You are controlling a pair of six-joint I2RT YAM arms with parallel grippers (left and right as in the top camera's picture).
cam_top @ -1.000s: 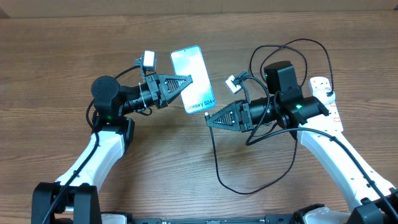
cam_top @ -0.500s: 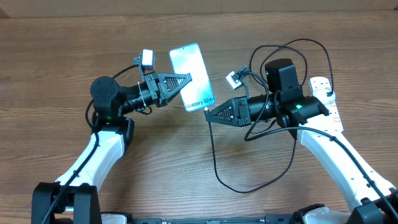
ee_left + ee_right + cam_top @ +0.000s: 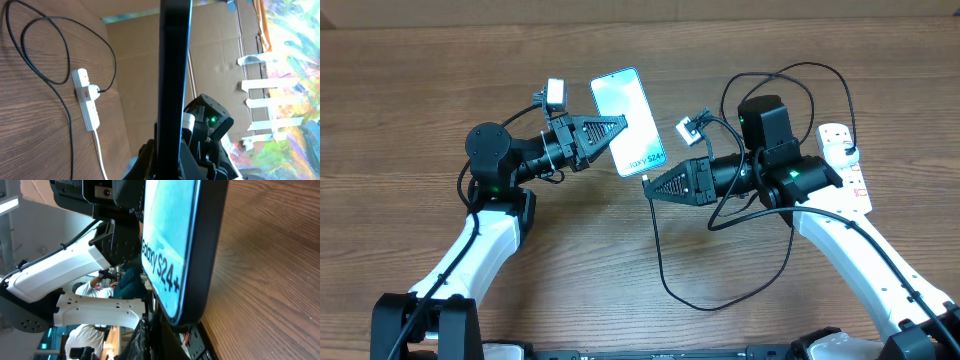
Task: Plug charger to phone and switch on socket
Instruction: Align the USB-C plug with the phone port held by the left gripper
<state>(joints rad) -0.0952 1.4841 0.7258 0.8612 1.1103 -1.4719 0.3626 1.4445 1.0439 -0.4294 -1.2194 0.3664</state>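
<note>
The left pincer (image 3: 621, 127) pinches the phone (image 3: 632, 100) above the worktop (image 3: 420, 80) while the right pincer (image 3: 651, 189) grips the charger (image 3: 654, 235) tip at its lower end, plugging apparently unfinished, the socket (image 3: 832, 135) switch still ahead.

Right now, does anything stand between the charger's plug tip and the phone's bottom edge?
Nothing visible does. The right gripper holds the tip of the charger close to the lettered end of the phone, which the left gripper holds up off the table.

Overhead evenly bright, faint shadows; phone (image 3: 628, 123) screen glows pale; wrist backgrounds soft.
</note>
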